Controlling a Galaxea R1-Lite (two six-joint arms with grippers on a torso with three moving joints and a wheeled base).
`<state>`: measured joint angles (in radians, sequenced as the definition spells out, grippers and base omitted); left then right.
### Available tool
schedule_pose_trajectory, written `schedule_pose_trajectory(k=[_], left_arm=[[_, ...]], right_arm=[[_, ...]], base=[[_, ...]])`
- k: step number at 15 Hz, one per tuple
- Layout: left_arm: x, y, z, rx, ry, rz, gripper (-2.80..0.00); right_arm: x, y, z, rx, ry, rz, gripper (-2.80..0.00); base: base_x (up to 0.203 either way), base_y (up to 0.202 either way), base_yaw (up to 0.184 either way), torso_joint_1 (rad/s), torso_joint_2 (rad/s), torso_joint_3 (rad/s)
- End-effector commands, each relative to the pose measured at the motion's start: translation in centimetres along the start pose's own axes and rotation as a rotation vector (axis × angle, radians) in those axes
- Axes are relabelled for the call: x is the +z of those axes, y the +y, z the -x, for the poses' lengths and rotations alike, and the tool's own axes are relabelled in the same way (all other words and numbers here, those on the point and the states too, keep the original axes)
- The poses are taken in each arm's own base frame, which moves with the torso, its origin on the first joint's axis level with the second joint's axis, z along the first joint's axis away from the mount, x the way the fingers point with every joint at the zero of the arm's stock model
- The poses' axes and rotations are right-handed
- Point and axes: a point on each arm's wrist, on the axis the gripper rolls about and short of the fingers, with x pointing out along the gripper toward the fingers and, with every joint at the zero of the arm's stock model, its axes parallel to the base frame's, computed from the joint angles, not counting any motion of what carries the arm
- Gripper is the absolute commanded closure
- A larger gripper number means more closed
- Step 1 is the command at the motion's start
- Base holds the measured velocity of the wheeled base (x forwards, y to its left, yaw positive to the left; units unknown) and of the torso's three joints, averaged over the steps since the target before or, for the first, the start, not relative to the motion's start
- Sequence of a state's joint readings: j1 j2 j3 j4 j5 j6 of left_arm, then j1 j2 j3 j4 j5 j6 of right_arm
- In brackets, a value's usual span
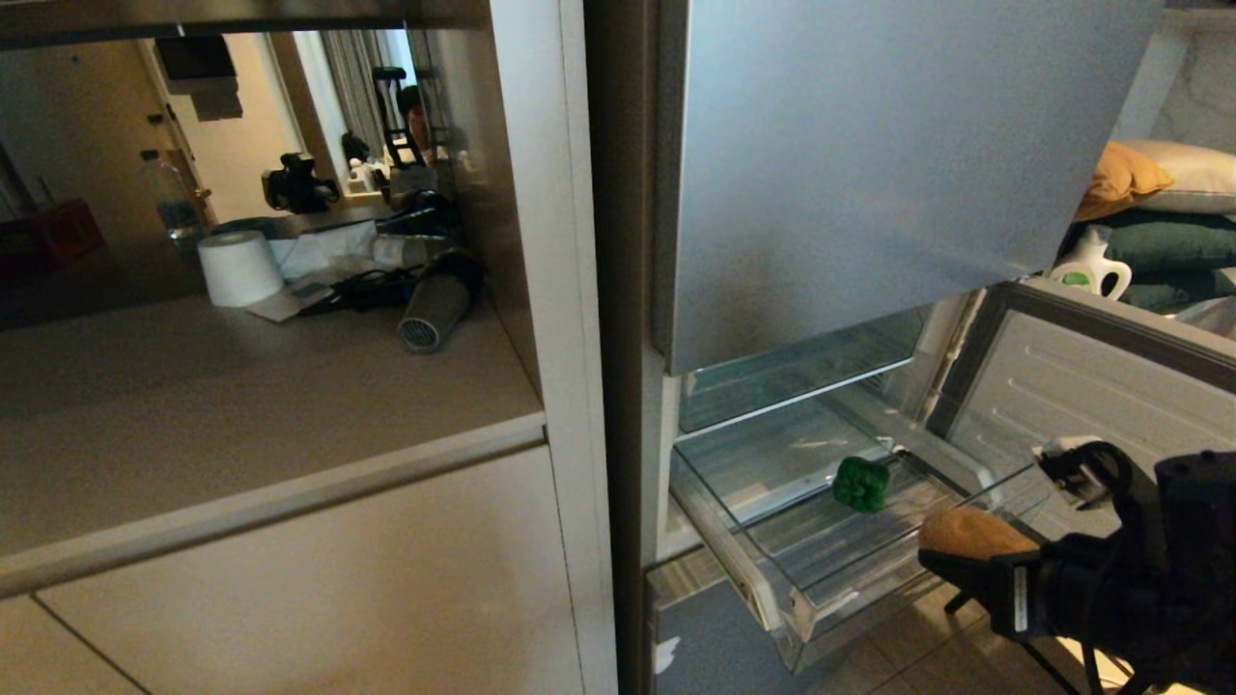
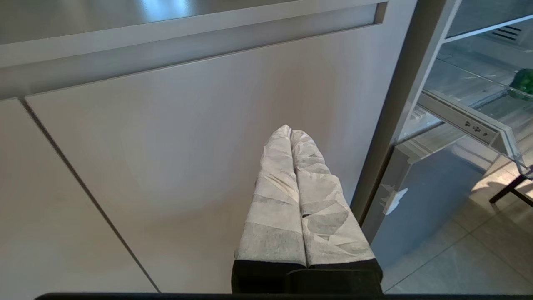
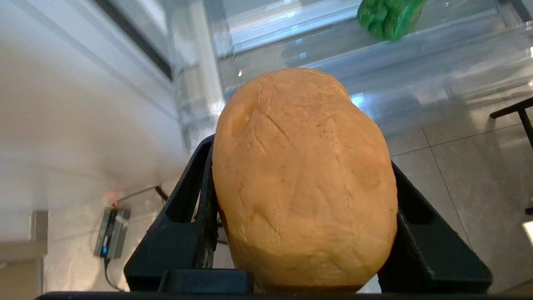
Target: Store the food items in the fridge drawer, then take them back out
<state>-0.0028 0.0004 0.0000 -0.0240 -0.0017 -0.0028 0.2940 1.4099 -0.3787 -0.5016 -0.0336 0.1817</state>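
My right gripper is shut on the tan-brown potato, which fills the space between its black fingers in the right wrist view. It hangs just outside the front right corner of the clear fridge drawer, which stands pulled out. The green bell pepper lies on the drawer's ridged floor toward the back; it also shows in the right wrist view and the left wrist view. My left gripper, wrapped in white tape, is shut and empty, parked before the beige cabinet door.
The grey fridge door hangs above the drawer, and the lower door stands open on the right. A counter at left holds a paper roll and clutter. Tiled floor lies below the drawer.
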Motion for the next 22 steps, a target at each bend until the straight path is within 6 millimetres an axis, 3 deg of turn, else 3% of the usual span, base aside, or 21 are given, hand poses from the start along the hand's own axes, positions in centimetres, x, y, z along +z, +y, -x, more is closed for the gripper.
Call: schedule_pose_trajectory(k=[1, 12, 22], left_arm=[[-0.3, 0.0, -0.1, -0.001, 0.01, 0.0, 0.0], [-0.3, 0.0, -0.1, -0.001, 0.01, 0.0, 0.0], [-0.3, 0.0, -0.1, 0.0, 0.01, 0.0, 0.0]], right_arm=[[0.5, -0.1, -2.6, -0.02, 0.046, -0.005, 0.0], [5.6, -4.5, -17.1, -0.161, 0.035, -0.084, 0.0], [5.2, -5.0, -22.9, -0.152, 0.045, -0.044, 0.0]], base=[[0.0, 0.0, 0.0, 0.0, 0.0, 0.0], [0.0, 0.0, 0.0, 0.0, 0.0, 0.0], [0.0, 0.0, 0.0, 0.0, 0.0, 0.0]])
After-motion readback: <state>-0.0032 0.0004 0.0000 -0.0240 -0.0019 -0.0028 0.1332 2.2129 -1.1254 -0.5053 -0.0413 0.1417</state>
